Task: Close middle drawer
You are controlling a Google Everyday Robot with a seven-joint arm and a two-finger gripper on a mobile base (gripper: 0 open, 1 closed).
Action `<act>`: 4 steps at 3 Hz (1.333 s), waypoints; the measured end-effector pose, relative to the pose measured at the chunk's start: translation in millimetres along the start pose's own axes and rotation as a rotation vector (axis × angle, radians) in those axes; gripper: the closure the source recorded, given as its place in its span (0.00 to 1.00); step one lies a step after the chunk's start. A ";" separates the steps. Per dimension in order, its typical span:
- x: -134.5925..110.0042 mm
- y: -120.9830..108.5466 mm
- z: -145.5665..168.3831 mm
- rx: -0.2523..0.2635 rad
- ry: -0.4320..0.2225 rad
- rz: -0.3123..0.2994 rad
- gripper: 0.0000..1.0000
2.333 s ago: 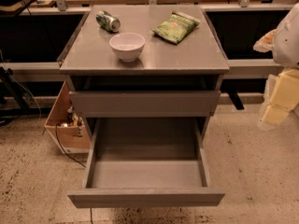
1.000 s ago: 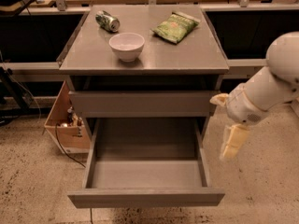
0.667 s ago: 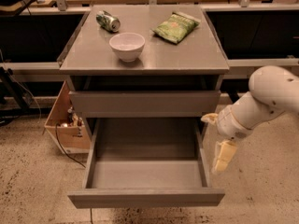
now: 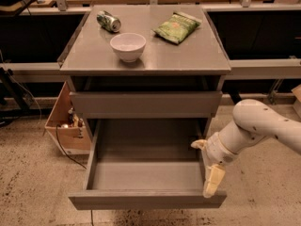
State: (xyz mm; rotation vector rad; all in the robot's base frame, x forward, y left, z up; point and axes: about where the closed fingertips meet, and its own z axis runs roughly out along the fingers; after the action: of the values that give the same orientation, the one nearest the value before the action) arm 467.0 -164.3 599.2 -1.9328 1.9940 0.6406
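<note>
The middle drawer (image 4: pixel 141 175) is pulled far out of the grey cabinet, its empty grey box open to view and its plain front (image 4: pixel 146 200) nearest the camera. Above it the uppermost drawer front (image 4: pixel 146 103) stands slightly out from the cabinet. The lowest front is hidden under the open drawer. My gripper (image 4: pixel 212 175), cream-coloured on a white arm (image 4: pixel 263 126), hangs pointing down at the open drawer's right wall, near its front right corner. It holds nothing that I can see.
On the cabinet top (image 4: pixel 188 55) stand a white bowl (image 4: pixel 128 46), a tipped can (image 4: pixel 108 21) and a green chip bag (image 4: pixel 177 27). An open wooden box (image 4: pixel 63 126) with a cable sits on the floor to the left. Dark benches run behind.
My arm has swung in from the right and lowered. The gripper moved left and down to the open drawer's right wall. The drawer has not moved.
</note>
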 end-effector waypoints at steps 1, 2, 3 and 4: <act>0.0 0.0 0.0 0.000 0.000 0.000 0.00; 9.8 -9.1 43.6 -0.035 -0.035 0.013 0.00; 20.9 -20.2 83.5 -0.046 -0.065 0.015 0.00; 35.1 -29.1 124.1 -0.046 -0.057 -0.013 0.00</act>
State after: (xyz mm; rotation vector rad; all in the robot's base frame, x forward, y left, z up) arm 481.9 -132.3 471.7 -1.9298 1.9471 0.7359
